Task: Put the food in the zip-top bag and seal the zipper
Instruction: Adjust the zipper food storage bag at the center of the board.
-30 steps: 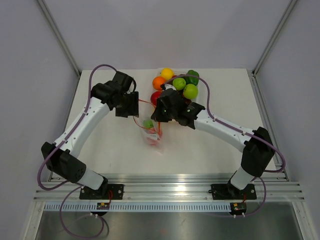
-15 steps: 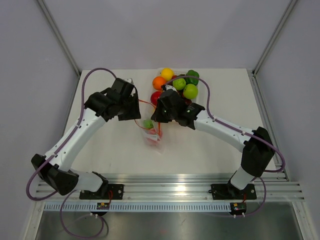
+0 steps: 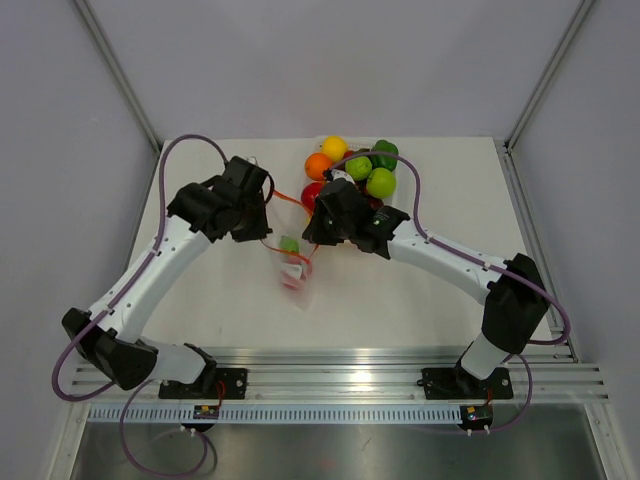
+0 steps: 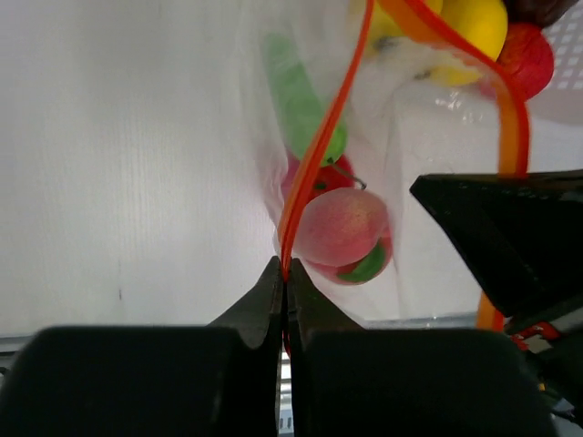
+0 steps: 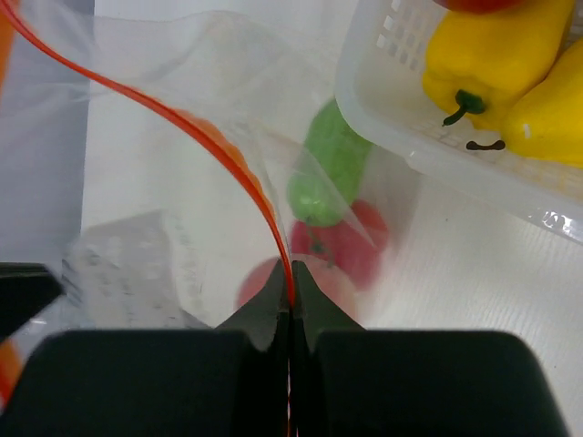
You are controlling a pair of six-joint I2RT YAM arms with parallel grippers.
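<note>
The clear zip-top bag (image 3: 295,268) hangs between my two grippers, with a green piece (image 4: 305,105), a red piece (image 5: 351,246) and a pink peach (image 4: 340,228) of the food inside. My left gripper (image 4: 285,271) is shut on the orange-red zipper (image 4: 319,146) at the bag's left end. My right gripper (image 5: 291,278) is shut on the zipper (image 5: 196,137) at the other end. More food stays in the white tray (image 3: 322,150): an orange (image 3: 317,165), a yellow piece (image 3: 335,147) and green apples (image 3: 380,182).
The white tray (image 5: 401,118) holds yellow peppers (image 5: 487,50) just right of the bag. Both arms meet over the table's middle (image 3: 225,290). Grey walls and metal posts close in the back and sides.
My left gripper has closed on the zipper's left end. The bag has shifted slightly left and toward the front. The right arm has stayed put.
</note>
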